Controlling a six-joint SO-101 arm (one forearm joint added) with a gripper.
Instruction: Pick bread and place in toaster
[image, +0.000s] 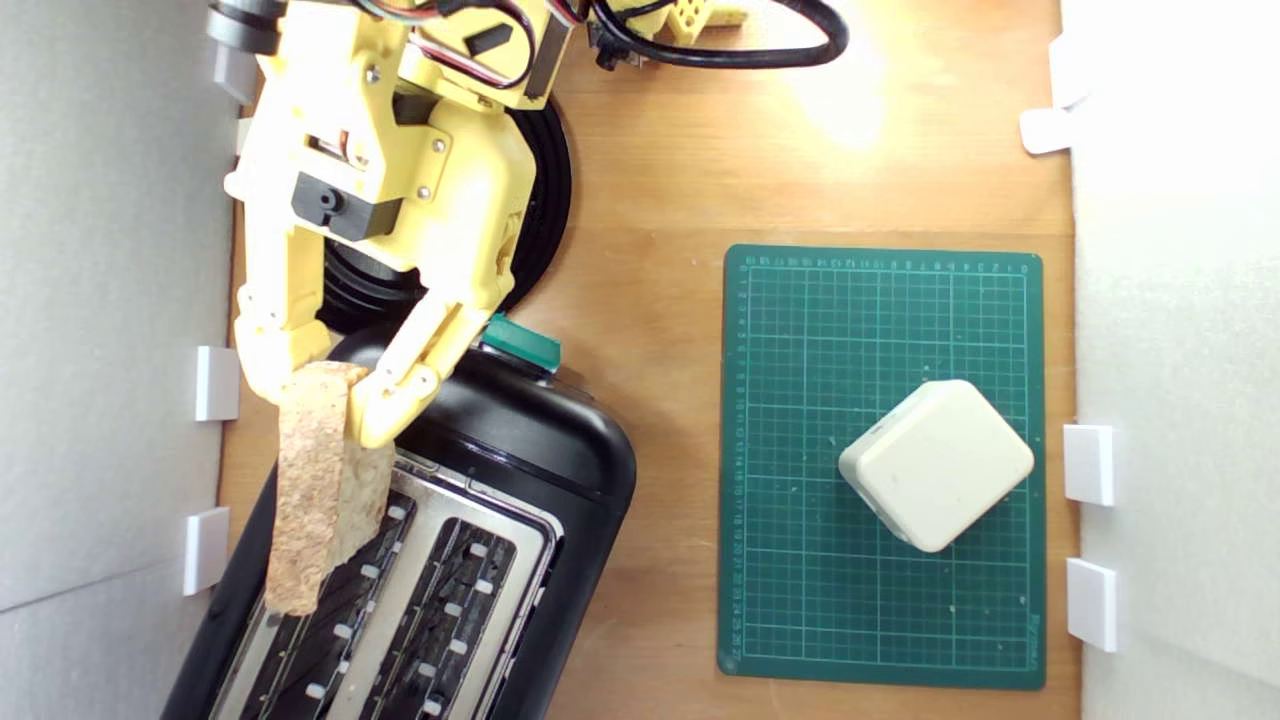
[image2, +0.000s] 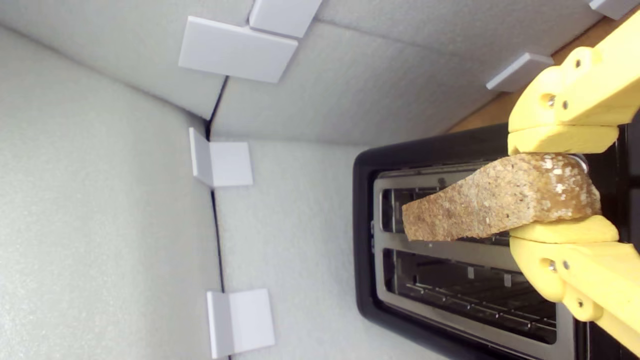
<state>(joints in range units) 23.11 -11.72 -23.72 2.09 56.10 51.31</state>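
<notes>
**A:** Where does it stand?

**B:** The tool (image: 335, 395) is clenched on the bread (image: 322, 490), pinching it at its thick crusted end. The slice hangs edge-on over the toaster (image: 560, 470), which sits at the counter's (image: 650, 180) edge on the exterior view's left, against the white foam wall (image: 100, 300).

**A:** Which way does the slice run?

**B:** Its long axis runs away from the tool, roughly along the slots, tapering to a narrower free end. In the wrist view the bread (image2: 500, 202) lies over the slot nearer the wall, with the second slot (image2: 470, 295) open and bare beside it. It looks angled a little across the opening rather than dead parallel.

**A:** So how to do it well?

**B:** I'd judge the job is alignment first. Turn the slice until its length matches the slot, keep it vertical, and centre it between the metal lips. Then lower it with the free end leading, slowly, so the crust doesn't catch the top plate. Only let go once most of the slice is inside; released high, it could tip and lie across the slots.
</notes>
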